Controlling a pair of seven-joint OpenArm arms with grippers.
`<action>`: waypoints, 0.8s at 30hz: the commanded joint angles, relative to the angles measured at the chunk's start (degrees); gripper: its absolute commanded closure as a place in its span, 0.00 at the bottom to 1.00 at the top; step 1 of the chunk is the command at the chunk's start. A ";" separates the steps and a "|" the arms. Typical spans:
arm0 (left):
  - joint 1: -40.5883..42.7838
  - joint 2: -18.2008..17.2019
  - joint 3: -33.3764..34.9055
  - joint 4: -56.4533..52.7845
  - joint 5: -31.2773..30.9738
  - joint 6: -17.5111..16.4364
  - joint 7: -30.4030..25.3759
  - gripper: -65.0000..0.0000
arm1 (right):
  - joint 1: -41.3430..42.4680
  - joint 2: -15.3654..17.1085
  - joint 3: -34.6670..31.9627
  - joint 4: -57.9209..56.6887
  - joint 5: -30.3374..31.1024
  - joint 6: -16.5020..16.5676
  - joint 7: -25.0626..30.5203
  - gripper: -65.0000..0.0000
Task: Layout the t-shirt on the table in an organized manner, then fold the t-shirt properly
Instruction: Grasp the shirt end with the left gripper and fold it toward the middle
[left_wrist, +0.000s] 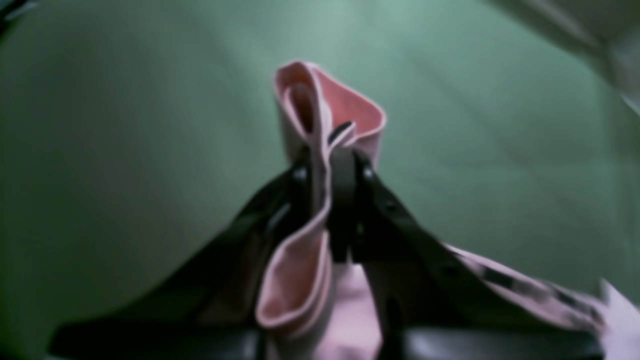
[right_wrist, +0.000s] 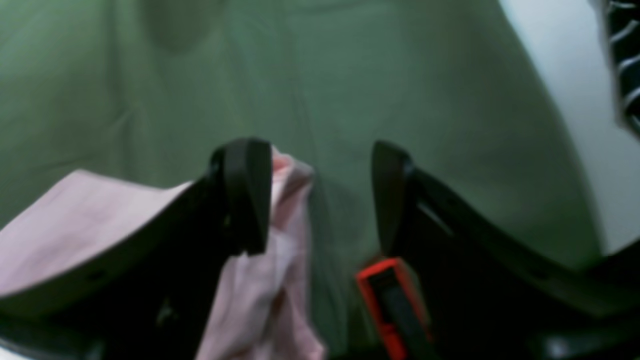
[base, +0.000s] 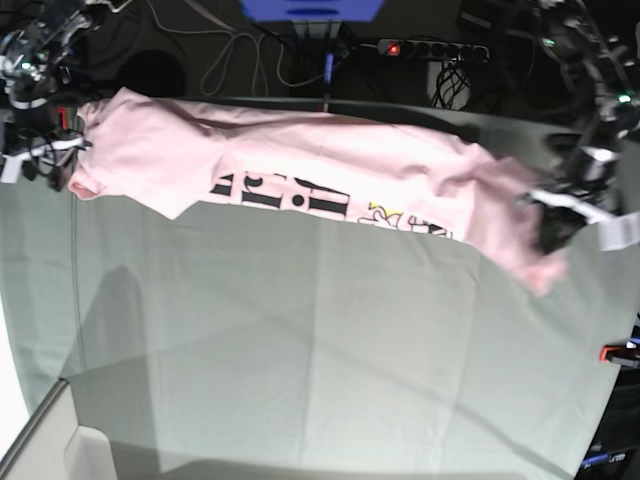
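I see the near half of the table (base: 330, 370) bare, only creased grey-green cloth, with a red clamp (base: 612, 352) at its right edge. Further back the shirt (base: 300, 165) is stretched in a long band across the far part of the table, running from the far left corner down toward the right edge, black lettering and a small yellow graphic showing along its near side.

At the right end my left gripper (left_wrist: 330, 165) is closed on the shirt (left_wrist: 320, 125); in the wrist view a bunched pink fold is pinched between its black fingers (left_wrist: 367, 190) and pokes out past the tips, with more fabric trailing beneath. In the base view that gripper (base: 556, 226) sits over the shirt's low right end.

At the far left corner my right gripper (right_wrist: 315, 195) stands wide apart. The shirt (right_wrist: 285, 225) lies on the table beyond the fingers; both fingers are clear of it, so nothing is clamped. Another red clamp (right_wrist: 387, 300) shows below.
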 joint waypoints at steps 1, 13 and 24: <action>0.52 -0.31 1.22 1.43 0.48 -0.18 -1.42 1.00 | 0.49 0.61 0.66 0.97 0.68 0.21 1.39 0.50; 1.93 3.91 25.31 1.17 15.69 0.35 -1.94 1.00 | 0.93 2.11 1.54 0.97 0.68 0.21 1.39 0.50; 1.13 9.45 40.34 -5.51 32.04 0.35 -2.21 1.00 | 0.66 2.02 1.54 0.97 0.68 0.21 1.39 0.50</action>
